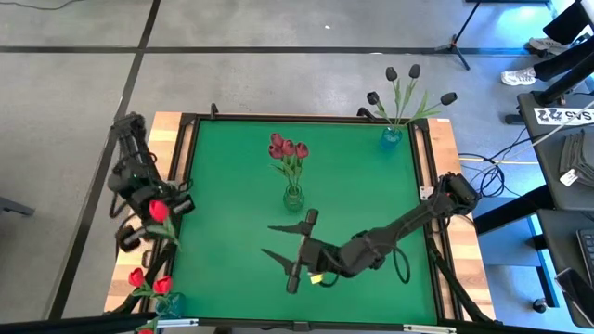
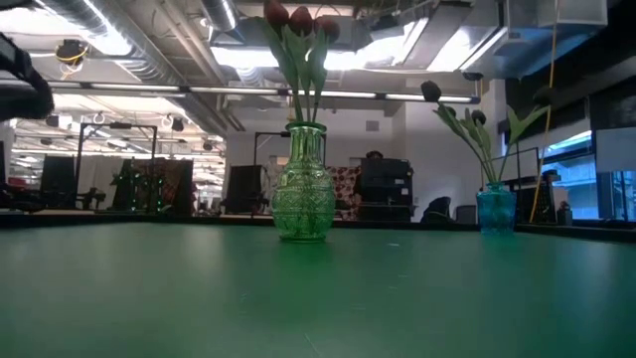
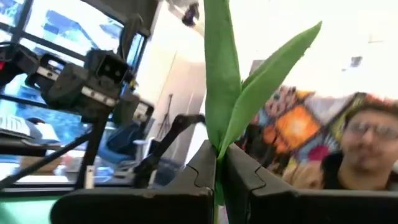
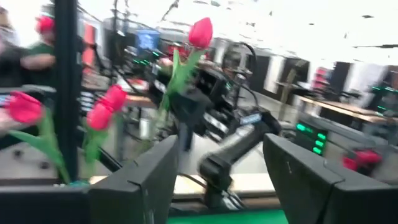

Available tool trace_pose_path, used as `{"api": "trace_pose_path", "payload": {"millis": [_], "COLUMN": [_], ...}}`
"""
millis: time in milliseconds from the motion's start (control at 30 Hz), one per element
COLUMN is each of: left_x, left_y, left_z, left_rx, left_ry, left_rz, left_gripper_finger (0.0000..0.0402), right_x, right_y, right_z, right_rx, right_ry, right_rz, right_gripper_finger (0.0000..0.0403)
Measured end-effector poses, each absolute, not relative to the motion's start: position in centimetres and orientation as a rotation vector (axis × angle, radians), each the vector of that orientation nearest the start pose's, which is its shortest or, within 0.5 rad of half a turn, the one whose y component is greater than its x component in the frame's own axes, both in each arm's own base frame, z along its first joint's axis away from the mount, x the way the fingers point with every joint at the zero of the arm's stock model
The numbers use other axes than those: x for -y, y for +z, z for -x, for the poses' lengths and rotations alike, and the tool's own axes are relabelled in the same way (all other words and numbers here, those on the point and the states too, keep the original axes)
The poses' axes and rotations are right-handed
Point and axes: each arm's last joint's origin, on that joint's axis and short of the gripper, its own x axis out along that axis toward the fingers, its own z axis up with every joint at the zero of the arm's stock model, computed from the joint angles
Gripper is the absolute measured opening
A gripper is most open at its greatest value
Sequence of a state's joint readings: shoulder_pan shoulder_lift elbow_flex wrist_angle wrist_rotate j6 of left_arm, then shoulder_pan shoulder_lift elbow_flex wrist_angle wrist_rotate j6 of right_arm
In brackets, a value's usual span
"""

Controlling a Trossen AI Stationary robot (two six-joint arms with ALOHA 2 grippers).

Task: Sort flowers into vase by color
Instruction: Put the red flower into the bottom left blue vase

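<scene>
Left fingers (image 3: 217,180) pinched on a red tulip's (image 1: 160,211) stem, head visible; right fingers (image 4: 214,180) spread, empty

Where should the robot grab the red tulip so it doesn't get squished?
On the thin green stem, below the head and leaves, coming in from the side. The left gripper already shows this: it is shut on the red tulip, pinching the stem between its fingers, so the soft head stays untouched. The right gripper waits open over the mat.

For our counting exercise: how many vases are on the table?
3. A green vase stands mid-table with dull red tulips, a blue vase sits at the far right corner with black tulips, and a third vase sits at the near left corner with bright red tulips. None seems hidden.
</scene>
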State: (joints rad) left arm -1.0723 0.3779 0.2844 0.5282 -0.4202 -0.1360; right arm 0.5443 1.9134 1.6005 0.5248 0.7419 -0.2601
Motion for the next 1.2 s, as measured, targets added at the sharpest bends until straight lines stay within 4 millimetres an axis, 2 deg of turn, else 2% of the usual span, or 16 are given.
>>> {"api": "trace_pose_path", "payload": {"millis": [100,267,400,600,833,1033,1200], "left_x": [8.2,7.5,7.9,8.1,10.6,12.9,14.2], "left_y": [28.3,29.2,29.7,29.9,29.0,27.9,27.2], "left_z": [-5.4,-4.4,-3.9,-3.7,-4.4,-5.2,-5.4], "left_rx": [0.307,0.357,0.408,0.442,0.346,0.281,0.222], "left_ry": [-0.678,-0.813,-0.976,-1.025,-1.055,-1.072,-1.110], "left_rz": [0.522,0.687,0.690,0.676,0.600,0.546,0.524], "left_gripper_finger": [0.0005,0.0005,0.0006,0.0006,0.0006,0.0006,0.0006], "right_x": [-21.6,-21.5,-21.5,-21.3,-21.3,-20.4,-19.8], "right_y": [35.0,34.7,34.8,34.7,34.7,34.7,34.7], "right_z": [-39.2,-39.2,-39.2,-39.2,-39.1,-39.6,-39.8], "right_rx": [0.124,0.104,0.104,0.103,0.100,0.097,0.099], "right_ry": [-0.261,-0.291,-0.319,-0.344,-0.369,-0.405,-0.420], "right_rz": [0.133,0.102,0.095,0.071,0.060,0.063,0.055], "right_gripper_finger": [0.0227,0.0214,0.0207,0.0201,0.0199,0.0199,0.0199]}}
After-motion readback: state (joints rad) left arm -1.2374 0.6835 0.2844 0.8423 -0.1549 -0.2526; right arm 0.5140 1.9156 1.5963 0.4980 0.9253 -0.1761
